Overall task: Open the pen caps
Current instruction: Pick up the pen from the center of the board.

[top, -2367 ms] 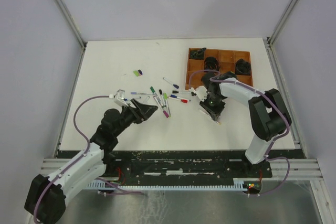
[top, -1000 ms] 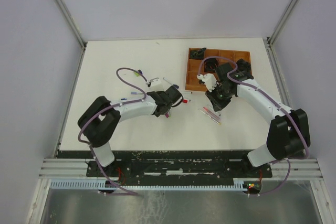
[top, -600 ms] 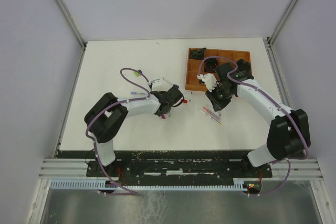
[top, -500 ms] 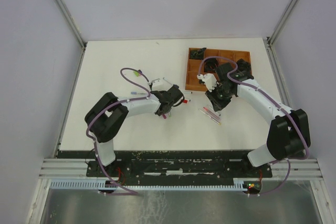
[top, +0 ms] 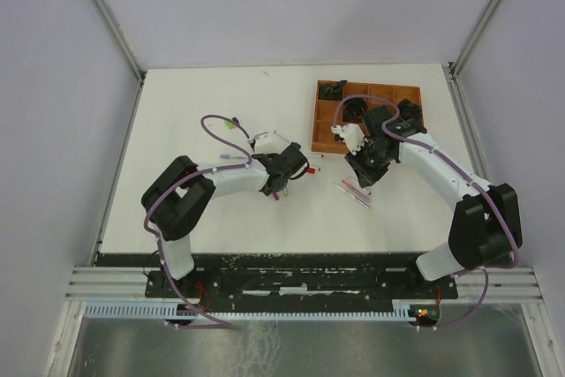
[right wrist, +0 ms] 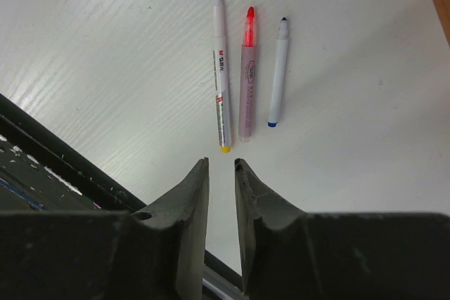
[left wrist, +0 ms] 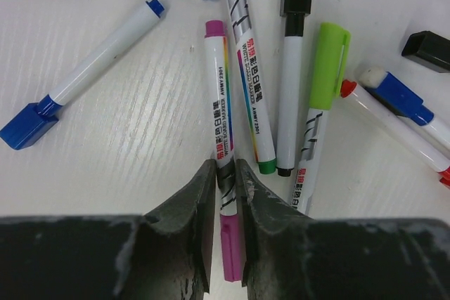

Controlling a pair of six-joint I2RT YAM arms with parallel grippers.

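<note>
Now, left claw [left wrist: 225, 168] pinching magenta pen [left wrist: 219, 93], right claw [right wrist: 221, 164] slightly parted, empty.

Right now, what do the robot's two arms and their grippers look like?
The left arm and right arm both have white links joined by chunky black joints. A thin purple cable loops loosely along each. The left gripper and right gripper each have two dark grey, wedge-shaped fingers that narrow toward the tips and are scuffed with pale marks. No lettering is readable.
</note>
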